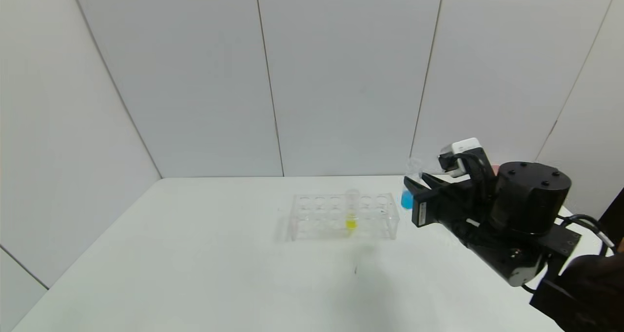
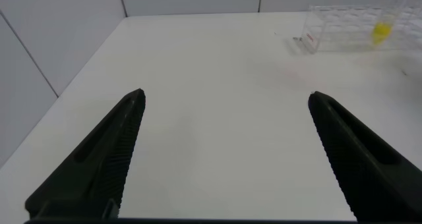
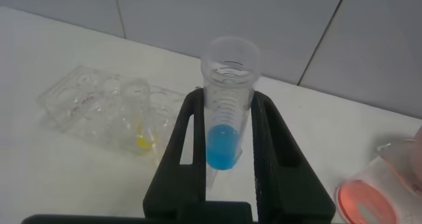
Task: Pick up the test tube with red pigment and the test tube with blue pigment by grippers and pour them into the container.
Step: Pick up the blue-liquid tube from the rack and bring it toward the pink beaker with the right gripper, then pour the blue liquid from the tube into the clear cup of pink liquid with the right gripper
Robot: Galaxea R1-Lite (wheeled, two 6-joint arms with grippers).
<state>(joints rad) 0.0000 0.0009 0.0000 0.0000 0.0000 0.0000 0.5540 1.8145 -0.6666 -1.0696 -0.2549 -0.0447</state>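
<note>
Bare desk fills the frame's lower left and centre, open to passage. The rack at mid-frame blocks the centre; walls close the back.

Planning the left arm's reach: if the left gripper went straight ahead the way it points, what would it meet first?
Probably nothing close: the open left gripper points over bare table; the tube rack lies off to one side, though depth is unclear.

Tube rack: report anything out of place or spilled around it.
Nothing stands out. The tube rack stands level, the yellow-liquid tube upright in it, with no spill visible. The right gripper holds the test tube with blue pigment upright.
</note>
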